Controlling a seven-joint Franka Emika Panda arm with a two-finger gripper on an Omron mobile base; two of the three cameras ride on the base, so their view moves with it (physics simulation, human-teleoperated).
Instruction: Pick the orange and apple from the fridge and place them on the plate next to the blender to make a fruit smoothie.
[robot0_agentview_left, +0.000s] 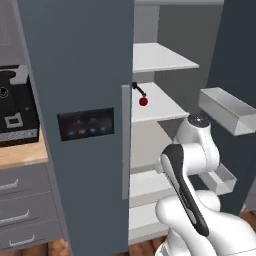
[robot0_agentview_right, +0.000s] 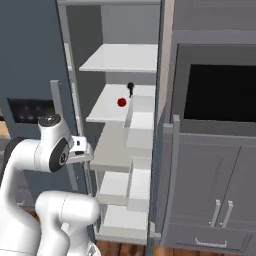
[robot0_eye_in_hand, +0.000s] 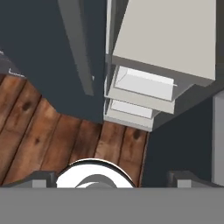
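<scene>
The fridge (robot0_agentview_left: 80, 60) has its left door shut and its right door swung open. The red apple (robot0_agentview_left: 143, 101) lies on a middle shelf (robot0_agentview_left: 160, 107), seen also as the apple (robot0_agentview_right: 121, 102) in the right base view, with a small dark object just behind it. The orange, the plate and the blender are out of view. My gripper (robot0_eye_in_hand: 116, 181) is open and empty, its fingertips (robot0_eye_in_hand: 43, 179) wide apart. It hangs about halfway up in front of the fridge and points down at the bottom shelves (robot0_eye_in_hand: 140, 87) and the floor. The hand (robot0_agentview_right: 80, 147) sits at about the height of the apple's shelf.
The open door (robot0_agentview_left: 240, 50) carries grey bins (robot0_agentview_left: 225, 110) close to my elbow. A black coffee machine (robot0_agentview_left: 15, 105) stands on the wooden counter (robot0_agentview_left: 22, 155) to the left, above drawers. A built-in oven (robot0_agentview_right: 220, 90) and cabinets flank the fridge's right. Wood floor (robot0_eye_in_hand: 39, 127) lies below.
</scene>
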